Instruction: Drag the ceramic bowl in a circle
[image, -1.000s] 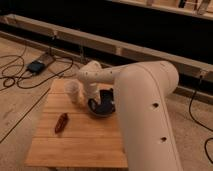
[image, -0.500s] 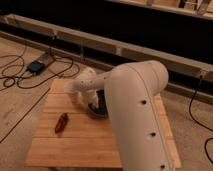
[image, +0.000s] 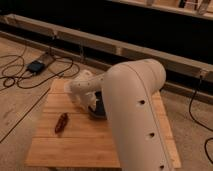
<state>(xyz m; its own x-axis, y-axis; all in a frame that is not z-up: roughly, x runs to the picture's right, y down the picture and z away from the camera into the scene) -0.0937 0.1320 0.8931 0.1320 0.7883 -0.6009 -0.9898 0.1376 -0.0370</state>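
The ceramic bowl (image: 98, 113) is dark and glossy and sits near the middle of the wooden table (image: 75, 145). Only its left front part shows; my big white arm (image: 132, 115) covers the rest. My gripper (image: 93, 103) is at the end of the white wrist (image: 82, 89), down at the bowl's left rim. The wrist hides how it meets the bowl. The small white cup is mostly hidden from view.
A small reddish-brown object (image: 61, 122) lies on the table's left side. Black cables and a dark box (image: 37, 65) lie on the floor at the left. A long metal rail (image: 115, 47) runs behind the table.
My arm has swung left and nearer the camera, covering more of the bowl. The bowl has stayed about where it was. The white cup is now mostly hidden behind the wrist.
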